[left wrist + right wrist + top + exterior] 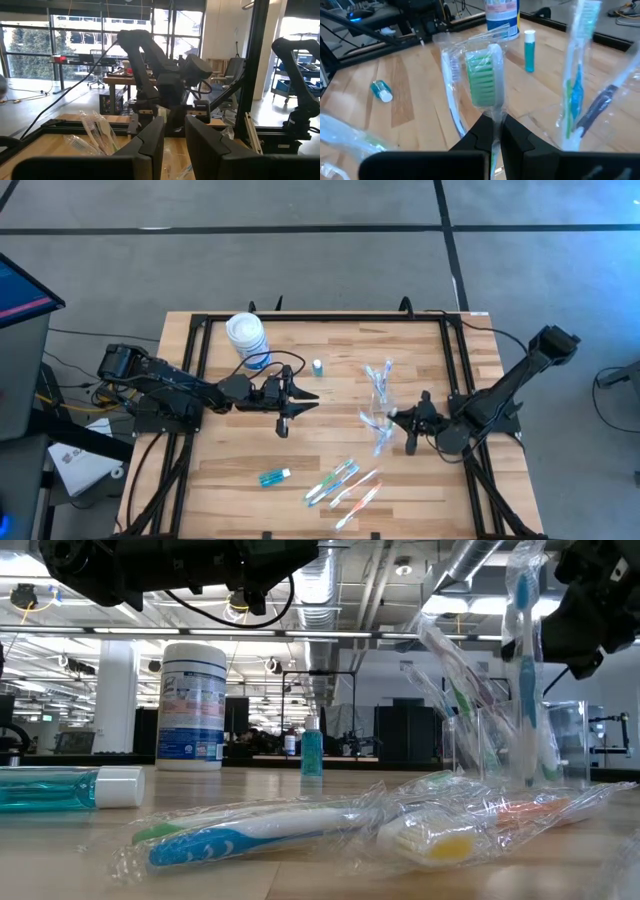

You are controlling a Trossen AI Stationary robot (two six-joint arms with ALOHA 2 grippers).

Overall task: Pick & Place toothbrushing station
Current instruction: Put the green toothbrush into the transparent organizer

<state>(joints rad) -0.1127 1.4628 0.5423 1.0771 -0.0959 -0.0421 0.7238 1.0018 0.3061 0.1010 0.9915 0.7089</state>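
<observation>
Right claw pinched on a green toothbrush beside the cup; left claw slightly parted, empty, over bare mid-counter.

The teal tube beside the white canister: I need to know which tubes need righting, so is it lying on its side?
No, the teal tube stands upright on the table, cap up, near the white canister.

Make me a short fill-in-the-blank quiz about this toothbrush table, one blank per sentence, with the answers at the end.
1. The right gripper is shut on a wrapped toothbrush whose bristles are ____.
2. One teal tube stands upright; the other teal tube lies on its ____.
3. The left gripper holds ____.
4. The white canister stands nearer the ____ arm.

Answers: green; side; nothing; left
</observation>
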